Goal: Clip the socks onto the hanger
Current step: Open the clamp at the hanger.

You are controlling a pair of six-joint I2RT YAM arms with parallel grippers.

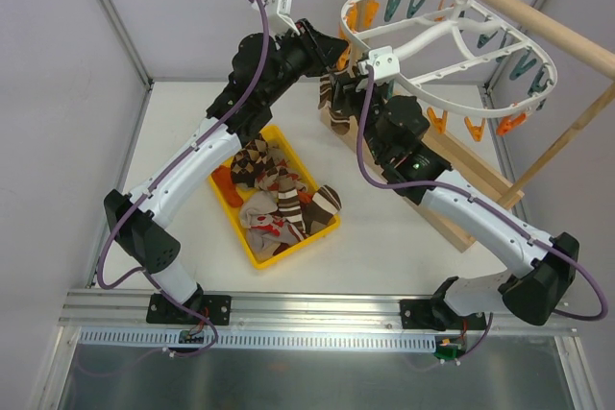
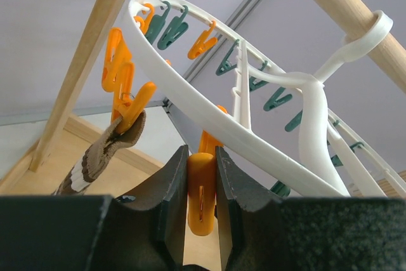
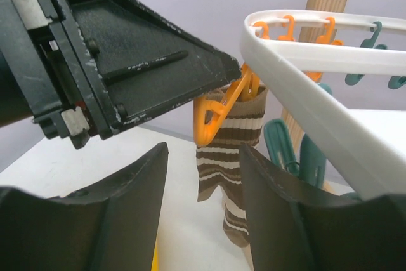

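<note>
Hanging sock (image 3: 225,157): brown-striped, pinned under the near-left rim of the hanger (image 3: 304,80).
Left gripper (image 2: 202,157): clenched on an orange clothespin (image 2: 202,195) below that rim.
Right gripper (image 3: 203,150): fingers apart, just before the hanging sock.
Yellow tray (image 1: 231,218): a heap of patterned socks (image 1: 279,194).
Surface: white table (image 1: 384,247), tray left of centre.
Room: grey walls; the hanger is hooked over a wooden pole (image 1: 519,7).

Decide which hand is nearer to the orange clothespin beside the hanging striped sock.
Left. The left hand is shut on that orange clothespin under the hanger rim. The right hand, open, holds nothing and points at the striped sock.
</note>
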